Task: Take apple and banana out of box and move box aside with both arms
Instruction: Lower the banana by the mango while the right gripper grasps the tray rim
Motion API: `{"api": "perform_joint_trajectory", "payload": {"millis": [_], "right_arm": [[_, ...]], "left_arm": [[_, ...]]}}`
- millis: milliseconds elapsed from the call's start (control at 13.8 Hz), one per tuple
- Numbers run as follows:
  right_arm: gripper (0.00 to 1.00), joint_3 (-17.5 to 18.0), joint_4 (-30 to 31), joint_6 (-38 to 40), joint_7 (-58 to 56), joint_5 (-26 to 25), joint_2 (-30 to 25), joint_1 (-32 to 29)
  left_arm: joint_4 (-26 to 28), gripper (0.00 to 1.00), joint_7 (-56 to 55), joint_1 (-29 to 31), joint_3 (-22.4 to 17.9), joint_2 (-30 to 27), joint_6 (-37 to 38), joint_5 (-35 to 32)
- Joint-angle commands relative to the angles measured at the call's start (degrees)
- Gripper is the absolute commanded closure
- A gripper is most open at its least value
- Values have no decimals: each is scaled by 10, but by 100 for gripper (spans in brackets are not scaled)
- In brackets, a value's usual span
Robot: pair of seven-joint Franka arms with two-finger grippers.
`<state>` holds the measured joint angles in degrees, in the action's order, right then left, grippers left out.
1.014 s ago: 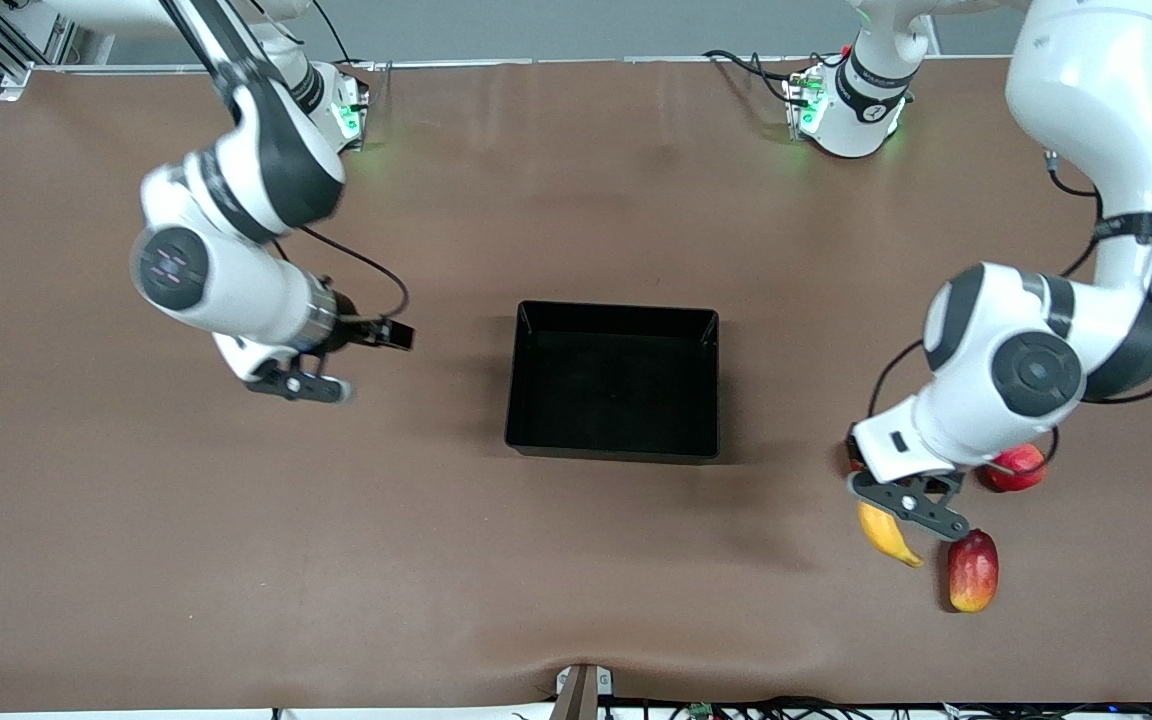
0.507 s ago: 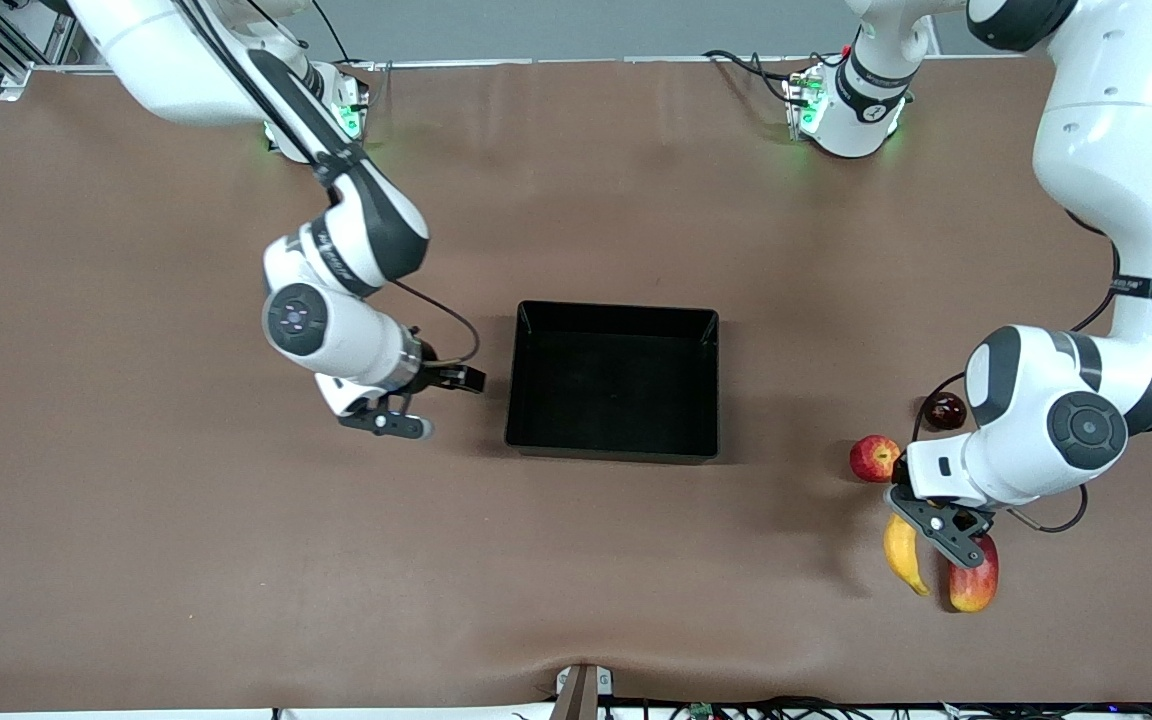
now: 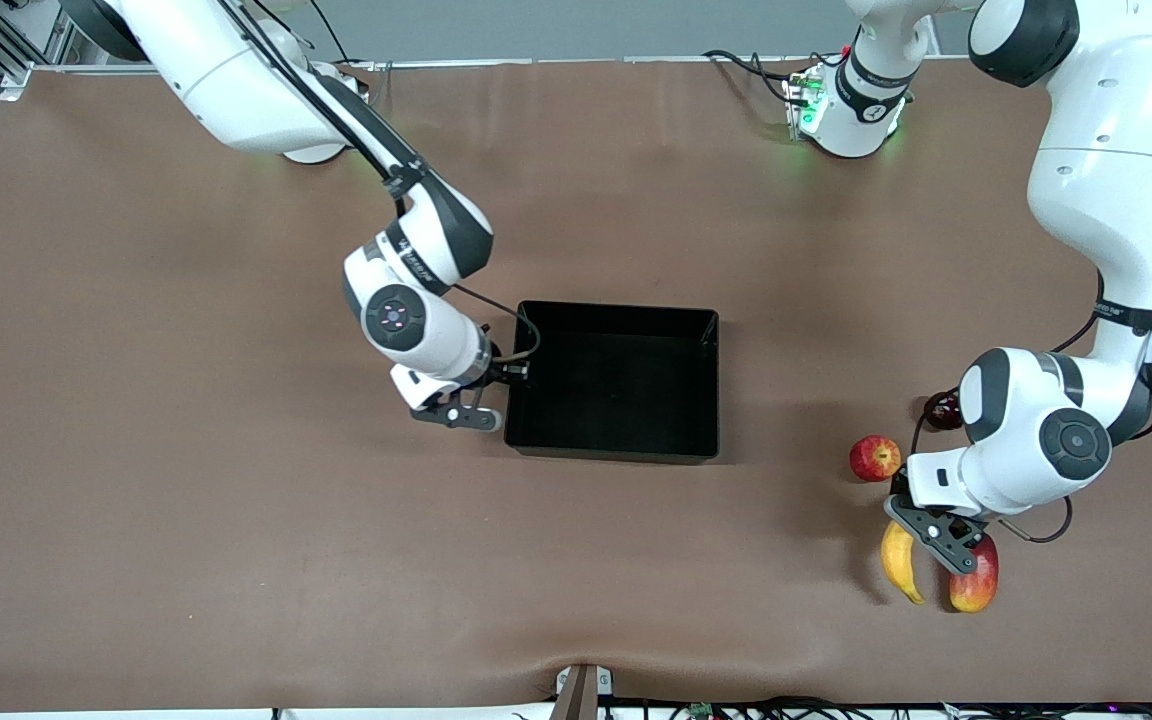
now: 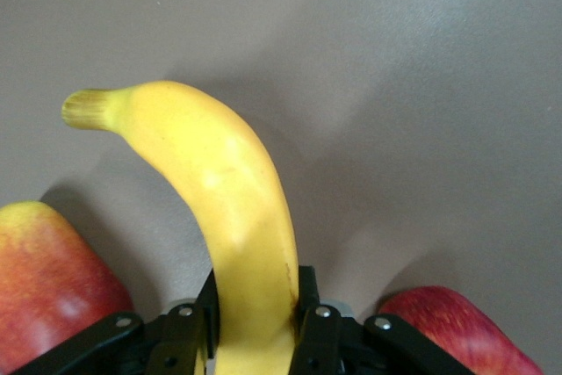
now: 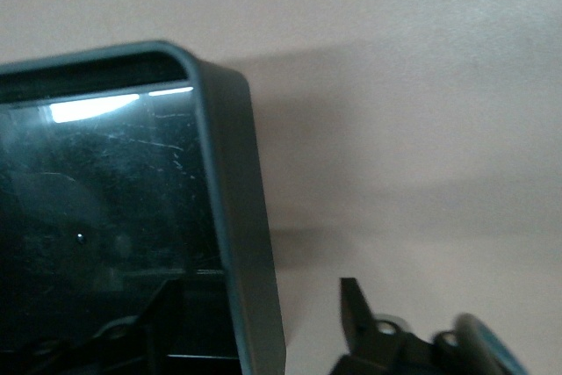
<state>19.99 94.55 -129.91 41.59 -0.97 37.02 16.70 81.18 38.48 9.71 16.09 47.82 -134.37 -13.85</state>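
Jaws of right gripper (image 3: 484, 412) now straddle shallow black plastic box (image 3: 614, 380) wall, having arrived; left gripper (image 3: 921, 533) stays clamped on curved yellow banana (image 3: 898, 562) beside it, box still empty.

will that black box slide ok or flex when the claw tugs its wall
The box is empty, so it probably slides easily on the smooth brown table. Its thin wall, straddled by the right claw, may flex. Pulled at one end only, it may pivot.

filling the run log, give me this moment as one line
left claw shut on banana, low at left arm's end | right claw open astride box wall | apple out on table | box empty
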Motion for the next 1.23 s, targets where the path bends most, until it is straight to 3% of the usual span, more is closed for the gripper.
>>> {"api": "perform_joint_trajectory", "payload": {"millis": [0, 145, 579, 652, 724, 869, 1158], "right_arm": [[100, -2, -18, 6, 17, -44, 8, 6], [100, -2, -19, 7, 17, -42, 7, 3], [100, 0, -21, 17, 14, -40, 0, -3], [100, 1, -22, 31, 13, -39, -4, -11], [100, 4, -29, 57, 12, -34, -16, -18], [100, 4, -38, 125, 4, -16, -55, -42], [100, 11, -10, 184, -92, 15, -135, -131]], "left_arm": [[36, 92, -17, 21, 1, 0, -48, 1], [49, 88, -34, 21, 1, -3, -50, 1], [77, 59, -36, 29, 1, -6, -51, 1], [83, 59, -36, 31, 1, -8, -51, 1], [85, 49, -36, 32, 1, -10, -51, 1], [84, 0, -33, 36, 1, -11, -51, -4], [69, 0, -32, 36, 2, -23, -49, -7]]}}
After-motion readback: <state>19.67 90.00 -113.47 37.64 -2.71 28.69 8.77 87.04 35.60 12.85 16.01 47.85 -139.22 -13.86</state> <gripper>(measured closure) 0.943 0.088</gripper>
